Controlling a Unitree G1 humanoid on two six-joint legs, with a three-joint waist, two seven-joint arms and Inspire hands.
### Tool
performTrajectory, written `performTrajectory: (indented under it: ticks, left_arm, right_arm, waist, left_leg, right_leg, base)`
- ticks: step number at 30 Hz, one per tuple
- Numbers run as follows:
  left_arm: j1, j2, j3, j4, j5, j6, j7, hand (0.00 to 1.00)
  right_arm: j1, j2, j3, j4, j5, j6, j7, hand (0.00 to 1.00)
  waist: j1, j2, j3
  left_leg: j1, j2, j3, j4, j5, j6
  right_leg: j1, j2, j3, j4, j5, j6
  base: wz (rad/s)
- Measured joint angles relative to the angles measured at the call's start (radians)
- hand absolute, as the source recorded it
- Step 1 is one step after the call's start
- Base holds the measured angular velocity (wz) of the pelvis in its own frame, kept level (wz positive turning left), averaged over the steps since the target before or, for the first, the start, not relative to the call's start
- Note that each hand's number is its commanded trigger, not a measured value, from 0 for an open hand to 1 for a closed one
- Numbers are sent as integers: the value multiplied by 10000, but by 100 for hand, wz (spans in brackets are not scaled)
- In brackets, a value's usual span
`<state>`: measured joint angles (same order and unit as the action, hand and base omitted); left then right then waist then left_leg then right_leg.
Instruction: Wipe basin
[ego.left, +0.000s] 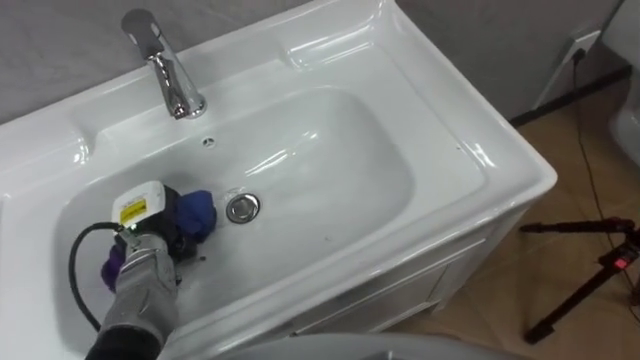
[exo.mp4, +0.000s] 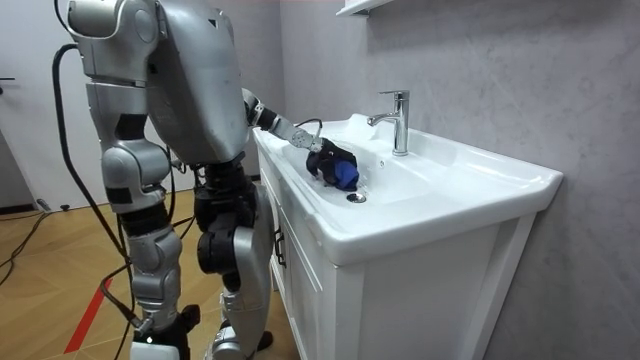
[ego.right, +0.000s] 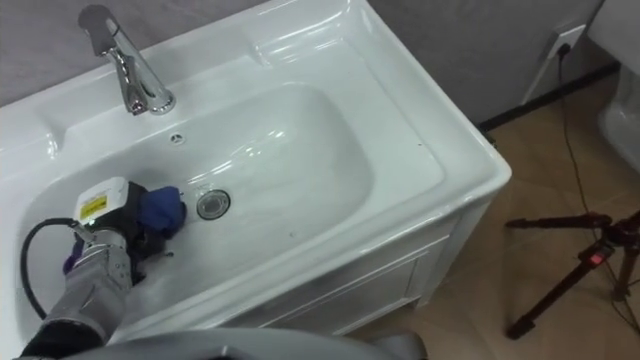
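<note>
A white basin (ego.left: 470, 150) with a chrome tap (ego.left: 165, 70) at its back and a round drain (ego.left: 242, 207) in its bowl lies below me. My left hand (ego.left: 160, 232) reaches down into the bowl's left part, its fingers curled on a blue cloth (ego.left: 197, 213) that rests on the bowl's floor just left of the drain. In the room view I stand at the basin's front, with that hand (exo.mp4: 322, 158) and the cloth (exo.mp4: 345, 175) inside the bowl.
The basin sits on a white cabinet (exo.mp4: 300, 260). On the wooden floor to the right stands a black tripod (ego.left: 590, 275). A wall socket (ego.left: 583, 45) with a cable is behind it.
</note>
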<state>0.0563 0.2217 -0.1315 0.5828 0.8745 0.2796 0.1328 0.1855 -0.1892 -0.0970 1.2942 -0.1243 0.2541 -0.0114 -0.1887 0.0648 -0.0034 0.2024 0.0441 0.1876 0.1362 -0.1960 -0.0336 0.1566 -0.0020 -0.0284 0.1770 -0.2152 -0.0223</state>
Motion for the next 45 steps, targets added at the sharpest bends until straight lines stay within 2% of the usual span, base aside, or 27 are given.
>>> performTrajectory:
  ticks: [3,7,13,15,18,21,28,34,36,39,41,45]
  left_arm:
    - [-166,-44,-54,39,-32,-2,-189,100]
    - [-504,-21,-344,263,-877,14,-202,100]
    - [-692,-139,-377,275,-2553,-4,-372,100]
    - [-735,-185,-380,263,-3554,-36,-433,100]
    - [-731,-246,-530,266,-4841,-218,-569,100]
    - [-737,-260,-759,240,-5665,-394,-569,100]
    - [-1039,-287,-1047,289,-6491,-653,-567,100]
    - [-1305,-319,-1601,49,-7565,-748,-720,100]
    - [-1537,-641,-2172,-125,-8037,-805,-1028,100]
    - [-1982,-1136,-2488,-191,-8071,-910,-1328,100]
    - [-2140,-1134,-2591,-320,-8076,-873,-1456,100]
    - [-2291,-1102,-2735,-349,-8412,-871,-1484,100]
  right_arm:
    - [10,18,125,-1,10,15,7,0]
    - [-23,15,469,-8,2,189,114,0]
    - [-112,49,757,-117,-25,503,358,0]
    - [-126,113,776,-205,-18,663,328,0]
    - [-130,222,1097,-276,5,742,282,0]
    - [-187,300,1439,-282,-3,760,371,0]
    - [-301,489,1640,-195,-15,764,476,0]
    - [-404,505,1633,-210,-6,745,574,0]
    - [-441,494,1637,-197,17,742,576,0]
    - [-450,486,1634,-234,-8,727,581,0]
    - [-436,470,1641,-224,19,676,590,0]
    - [-453,377,1953,-208,207,640,593,0]
  waist:
    - [-12,-68,11]
    - [-51,-113,6]
    - [-110,-107,6]
    - [-119,-107,6]
    - [-132,-108,6]
    - [-215,-113,6]
    - [-285,-164,25]
    - [-747,-193,62]
    - [-894,-192,69]
    - [-1069,-206,85]
    - [-1157,-182,101]
    - [-1199,-61,181]
  left_leg:
    - [9,-28,11,0,1,2]
    - [-40,-71,28,1,17,28]
    - [-69,-116,12,6,42,70]
    - [-71,-136,16,6,43,71]
    - [-61,-169,15,1,43,72]
    - [-106,-220,17,-1,48,79]
    - [-225,-286,66,-5,48,81]
    - [-386,-363,61,-4,90,152]
    - [-369,-387,161,0,94,161]
    - [-356,-391,275,-1,77,190]
    - [-356,-387,295,1,76,192]
    - [-420,-401,296,2,64,211]
  right_leg:
    - [-29,-34,16,73,-19,28]
    - [-40,-128,-32,96,-51,65]
    - [-53,-122,-53,96,-60,91]
    - [-58,-136,-50,96,-63,100]
    - [-46,-173,-57,107,-67,114]
    - [-70,-244,-129,112,-92,156]
    - [-151,-314,-147,70,-60,235]
    - [-196,-371,-128,-77,23,318]
    - [-211,-399,-32,-74,38,348]
    - [-236,-403,56,-71,43,359]
    - [-249,-392,110,-75,44,362]
    - [-294,-410,60,-79,38,383]
  base:
    - [-1]
    - [6]
    - [2]
    - [0]
    - [0]
    - [7]
    - [1]
    - [4]
    - [-12]
    - [-10]
    - [-7]
    - [4]
